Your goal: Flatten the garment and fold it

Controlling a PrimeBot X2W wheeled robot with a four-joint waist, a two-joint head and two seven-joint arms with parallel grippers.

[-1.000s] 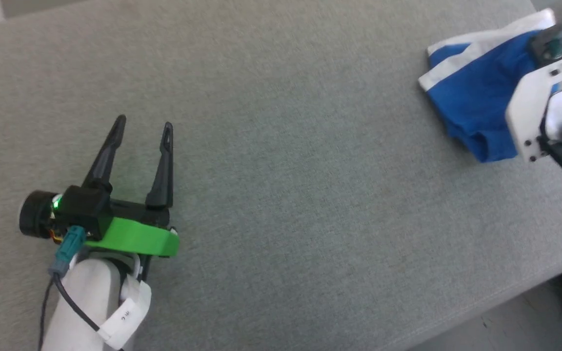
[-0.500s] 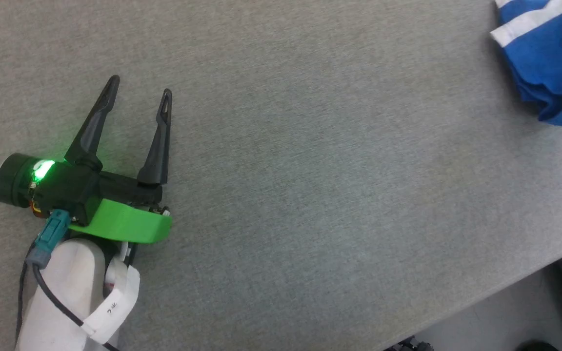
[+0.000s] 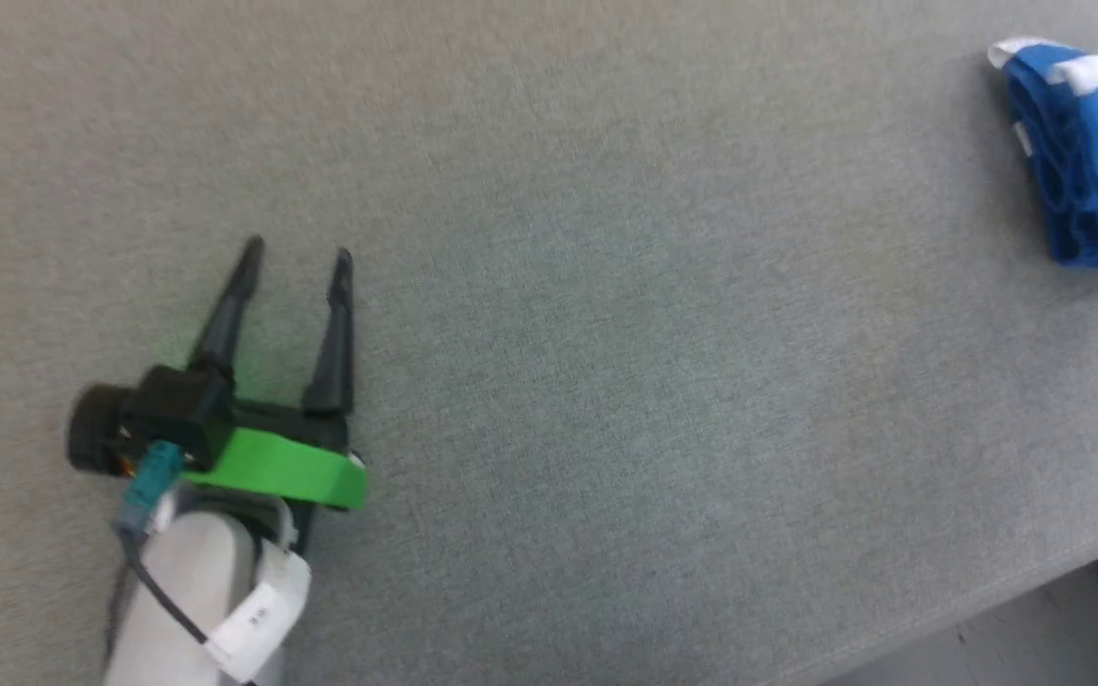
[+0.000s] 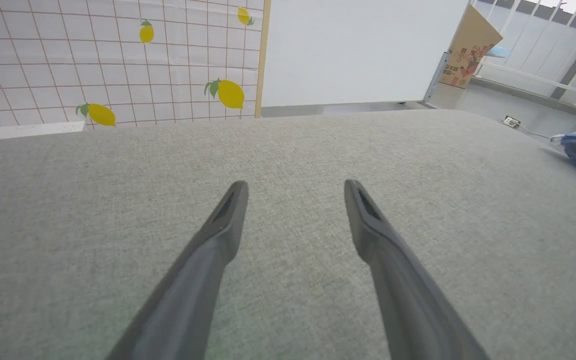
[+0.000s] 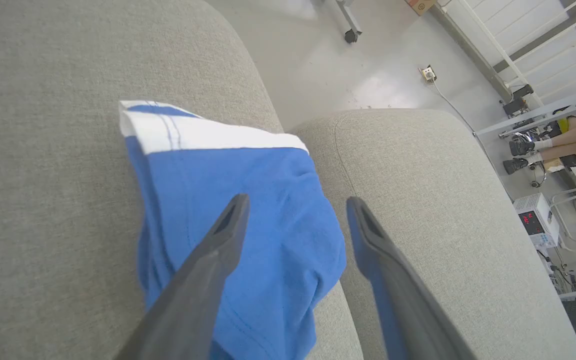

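Head view: the left tool hovers, fingers apart, over a grey cushion. The garment lies bundled at its right edge.

Left wrist view: the cardboard box has print too small to read.

Right wrist view: the right tool, clamped a second ago, now gapes above the garment, so it is probably released folded.
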